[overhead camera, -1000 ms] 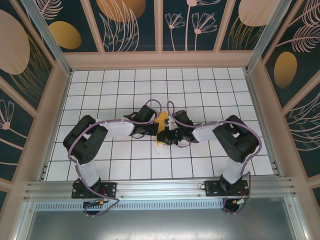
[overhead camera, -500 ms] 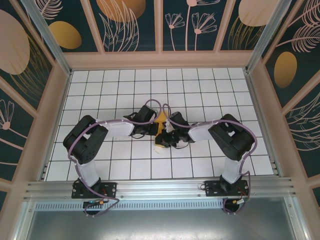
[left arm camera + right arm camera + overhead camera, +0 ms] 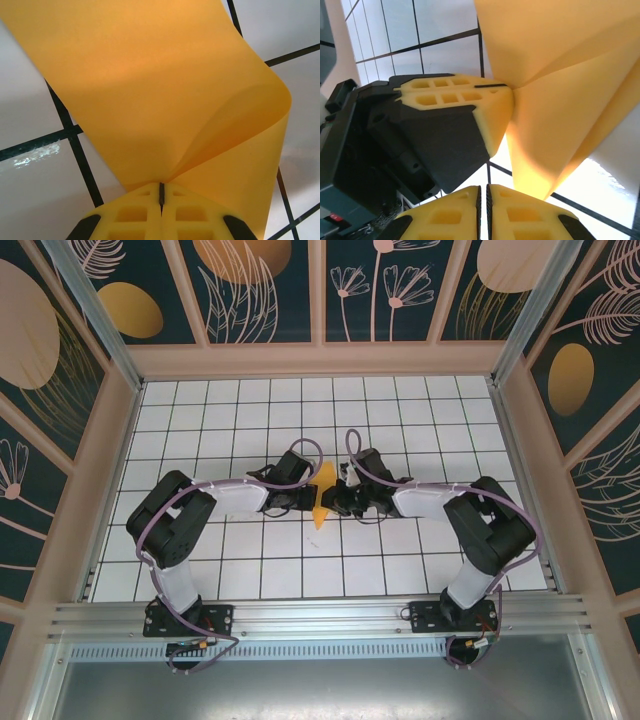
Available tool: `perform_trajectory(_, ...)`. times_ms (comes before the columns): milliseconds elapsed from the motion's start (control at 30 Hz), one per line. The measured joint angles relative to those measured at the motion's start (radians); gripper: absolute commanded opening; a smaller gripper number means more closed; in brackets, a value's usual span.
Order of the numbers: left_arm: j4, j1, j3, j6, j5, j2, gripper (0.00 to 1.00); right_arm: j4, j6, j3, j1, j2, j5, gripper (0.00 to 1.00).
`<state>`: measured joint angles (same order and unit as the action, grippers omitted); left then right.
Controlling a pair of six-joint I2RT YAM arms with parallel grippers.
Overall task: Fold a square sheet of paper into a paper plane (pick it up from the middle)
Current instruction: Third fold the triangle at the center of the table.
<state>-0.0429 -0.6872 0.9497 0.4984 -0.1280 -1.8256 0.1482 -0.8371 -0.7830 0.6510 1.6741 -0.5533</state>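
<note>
**Risk: half-folded sheet hanging on one pinch**

Left hand (image 3: 161,192) was clamped on the paper sheet (image 3: 150,85), pads fully together at a point where two layers met. Right hand (image 3: 483,192) had its pads slightly apart. No paper showed in its gap, and the sheet's lower corner sat just beside one pad. My read: the left alone carried the sheet.

The sheet sat mid-worktop between the two hands, a slim sliver in the top view. Couldn't tell whether it touched the surface. From the left wrist, the upper flap curled over in a soft loop, not creased flat.

Failure modes, as I judged them:
- Left lets go early: the loop springs open and the fold is lost.
- Right pushes in with pads only slightly apart: the corner crumples or the crease skews.
- Hands pull apart with both gripping: thin paper tears at the pinch.
- Hands were nearly touching, so a small misalignment means a pad-on-pad collision.
- The worktop (image 3: 30,200) beyond looked glossy, so a sheet pressed down there could slide instead of creasing.
</note>
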Motion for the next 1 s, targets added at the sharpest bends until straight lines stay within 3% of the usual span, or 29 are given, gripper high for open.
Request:
perform_trajectory(367, 0.000, 0.000, 0.000, 0.000, -0.001, 0.000, 0.00, -0.011, 0.016, -0.010, 0.000, 0.116, 0.015, 0.15)
perform_trajectory(1000, -0.013, 0.000, 0.014, 0.000, 0.000, -0.006, 0.00, -0.062, 0.055, -0.087, -0.076, 0.086, 0.029, 0.15)
